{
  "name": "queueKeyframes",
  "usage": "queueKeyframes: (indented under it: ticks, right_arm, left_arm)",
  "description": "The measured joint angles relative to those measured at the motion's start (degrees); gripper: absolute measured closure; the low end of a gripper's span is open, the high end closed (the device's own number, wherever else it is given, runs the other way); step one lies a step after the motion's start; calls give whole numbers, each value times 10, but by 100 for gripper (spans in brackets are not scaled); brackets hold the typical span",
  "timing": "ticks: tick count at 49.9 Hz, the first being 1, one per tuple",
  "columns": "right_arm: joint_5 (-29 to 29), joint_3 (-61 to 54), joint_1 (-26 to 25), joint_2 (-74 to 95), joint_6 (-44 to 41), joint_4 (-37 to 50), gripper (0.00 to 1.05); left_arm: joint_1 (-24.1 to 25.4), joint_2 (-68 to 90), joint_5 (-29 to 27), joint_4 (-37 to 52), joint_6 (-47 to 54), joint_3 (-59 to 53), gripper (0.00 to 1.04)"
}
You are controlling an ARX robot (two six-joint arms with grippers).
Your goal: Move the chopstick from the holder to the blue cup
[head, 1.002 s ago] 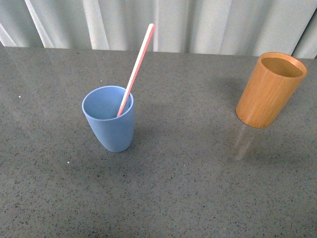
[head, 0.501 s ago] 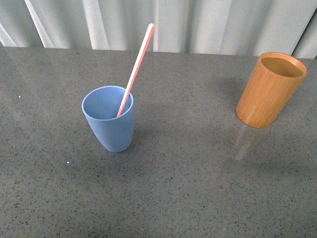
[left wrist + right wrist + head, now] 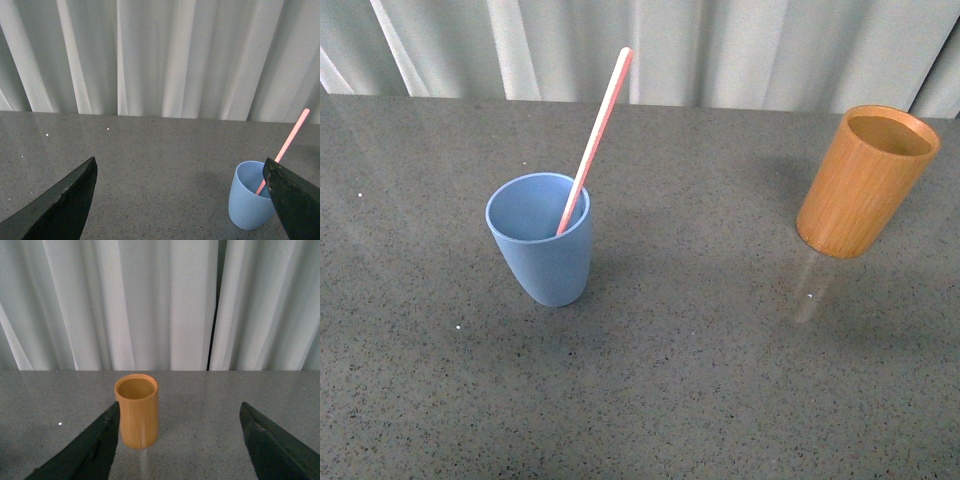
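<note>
A pink-red chopstick (image 3: 595, 135) leans in the light blue cup (image 3: 542, 240) left of centre in the front view, its tip sticking out up and to the right. The orange-brown wooden holder (image 3: 865, 180) stands at the right and looks empty from above. Neither arm shows in the front view. My left gripper (image 3: 182, 172) is open with nothing between its fingers; the blue cup (image 3: 250, 196) and chopstick (image 3: 289, 142) lie ahead, partly behind one dark finger (image 3: 295, 200). My right gripper (image 3: 180, 415) is open too, with the holder (image 3: 137, 410) ahead beside one finger (image 3: 87, 450).
The cups rest on a dark grey speckled table (image 3: 700, 340). White pleated curtains (image 3: 720, 45) hang behind its far edge.
</note>
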Motion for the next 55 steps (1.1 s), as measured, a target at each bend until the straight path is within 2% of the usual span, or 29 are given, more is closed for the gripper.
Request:
queueKeyframes:
  ticks: [7,10,55]
  right_arm:
    - [0,0,0,0,2,0,8]
    - [0,0,0,0,2,0,11]
    - [0,0,0,0,2,0,10]
  left_arm:
    - [0,0,0,0,0,0,7]
    - [0,0,0,0,0,0,7]
    - [0,0,0,0,0,0,7]
